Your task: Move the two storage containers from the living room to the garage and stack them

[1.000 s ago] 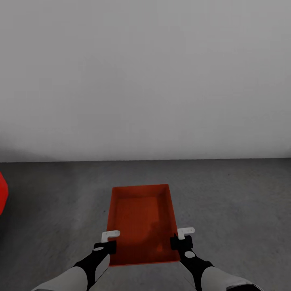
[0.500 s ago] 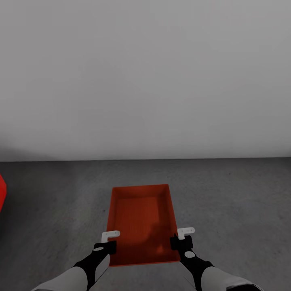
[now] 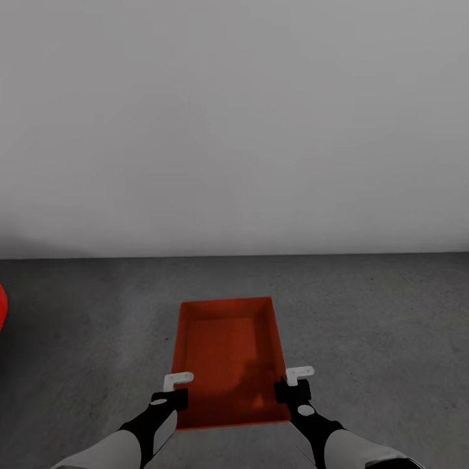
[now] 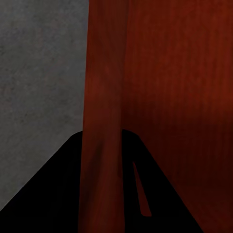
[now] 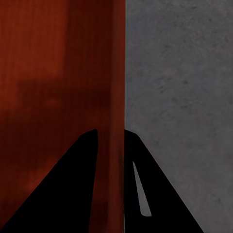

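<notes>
Orange-red container gripped between left claw and right claw.

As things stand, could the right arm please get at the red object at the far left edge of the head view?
Probably not: the right gripper is clamped on the orange-red rectangular bin's right wall, and the red object lies far across on the left.

Grey forearms, black wrists, white-tipped left pincer and right pincer.
</notes>
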You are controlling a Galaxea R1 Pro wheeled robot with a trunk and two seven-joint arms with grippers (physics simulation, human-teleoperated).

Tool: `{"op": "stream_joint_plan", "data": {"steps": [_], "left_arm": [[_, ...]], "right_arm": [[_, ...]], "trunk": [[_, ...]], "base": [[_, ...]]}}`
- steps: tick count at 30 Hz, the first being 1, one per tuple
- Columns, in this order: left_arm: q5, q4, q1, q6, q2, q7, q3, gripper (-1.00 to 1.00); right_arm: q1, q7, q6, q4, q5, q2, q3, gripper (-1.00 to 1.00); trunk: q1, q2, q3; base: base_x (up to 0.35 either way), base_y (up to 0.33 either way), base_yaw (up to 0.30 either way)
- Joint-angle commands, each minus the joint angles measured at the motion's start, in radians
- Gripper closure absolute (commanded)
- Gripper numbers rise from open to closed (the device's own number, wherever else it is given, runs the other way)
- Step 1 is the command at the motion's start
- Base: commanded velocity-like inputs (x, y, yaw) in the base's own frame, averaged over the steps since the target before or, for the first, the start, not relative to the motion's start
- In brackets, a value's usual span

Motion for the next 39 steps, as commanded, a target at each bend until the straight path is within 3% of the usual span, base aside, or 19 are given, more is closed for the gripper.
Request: {"op": "stream_joint_plan", "data": {"steps": [1,39], "left_arm": [[0.04,-0.035,-0.001,-0.032,0.001,0.01,0.05,1.0],[0.04,-0.035,-0.001,-0.032,0.0,0.01,0.05,1.0]], "right_arm": [[0.0,-0.008,-0.004,0.003,-0.016,-0.002,-0.064,1.0],[0.0,-0.007,-0.003,0.003,-0.016,-0.004,-0.064,1.0]], "trunk": [[0.004,-0.008,-0.004],[0.15,-0.274,-0.123]], "base": [[0.0,0.0,0.0],[0.0,0.0,0.0]]}}
